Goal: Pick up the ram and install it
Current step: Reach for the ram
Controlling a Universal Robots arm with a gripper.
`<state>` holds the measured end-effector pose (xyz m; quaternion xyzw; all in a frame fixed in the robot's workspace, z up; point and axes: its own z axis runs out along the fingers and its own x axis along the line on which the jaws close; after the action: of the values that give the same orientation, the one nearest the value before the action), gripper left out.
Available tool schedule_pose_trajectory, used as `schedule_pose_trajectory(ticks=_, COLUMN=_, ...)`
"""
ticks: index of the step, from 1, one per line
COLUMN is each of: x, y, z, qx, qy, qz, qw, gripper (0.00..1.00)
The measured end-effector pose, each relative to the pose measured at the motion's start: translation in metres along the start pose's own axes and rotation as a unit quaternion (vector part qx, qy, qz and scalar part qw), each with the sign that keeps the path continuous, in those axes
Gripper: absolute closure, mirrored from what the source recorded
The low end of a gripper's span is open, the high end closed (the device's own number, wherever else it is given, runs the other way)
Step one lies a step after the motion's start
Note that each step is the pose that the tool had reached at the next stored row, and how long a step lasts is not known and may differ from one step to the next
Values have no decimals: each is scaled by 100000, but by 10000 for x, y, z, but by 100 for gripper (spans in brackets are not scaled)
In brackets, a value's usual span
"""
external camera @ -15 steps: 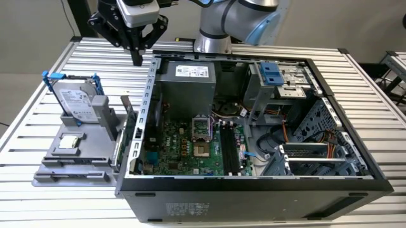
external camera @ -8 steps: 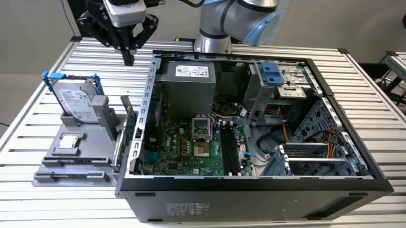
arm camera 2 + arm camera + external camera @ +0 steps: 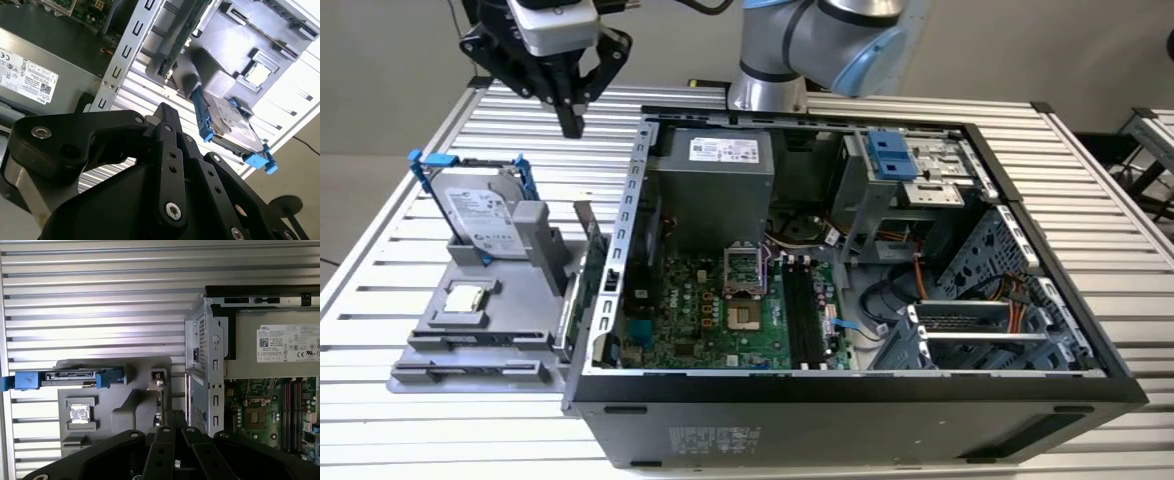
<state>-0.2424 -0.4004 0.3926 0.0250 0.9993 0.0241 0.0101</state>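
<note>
The gripper (image 3: 571, 126) hung with its two black fingers drawn together to a point, nothing between them, aimed straight down at the slatted bench (image 3: 454, 430). In the exterior view it stood over the bench's far edge, toward that view's left, above bare slats and clear of everything. In both wrist views the fingers (image 3: 169, 131) (image 3: 161, 450) showed side by side with no gap to speak of. The ram (image 3: 587, 262) was nearer the exterior camera than the gripper and well below it. It stood on its long edge in a grey holder (image 3: 480, 340), at the holder's end nearest that camera. In the second wrist view the ram (image 3: 177, 41) showed as a thin strip near the top right corner, apart from the fingers. On the same holder, toward the bench's edge at the exterior view's left, a silver hard drive (image 3: 483, 215) in a blue bracket leaned upright, and a small square processor chip (image 3: 467, 297) lay flat in its own recess. The open case lay on its side over the bench's middle, its motherboard (image 3: 707, 320) facing up with the long black slots (image 3: 803, 315) bare
</note>
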Motion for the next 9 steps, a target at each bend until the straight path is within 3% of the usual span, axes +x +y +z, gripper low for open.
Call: schedule_pose_trajectory(ticks=9, x=204, y=-10, z=-4, qx=-2, qy=-3, qz=-2, qw=100000, gripper=100)
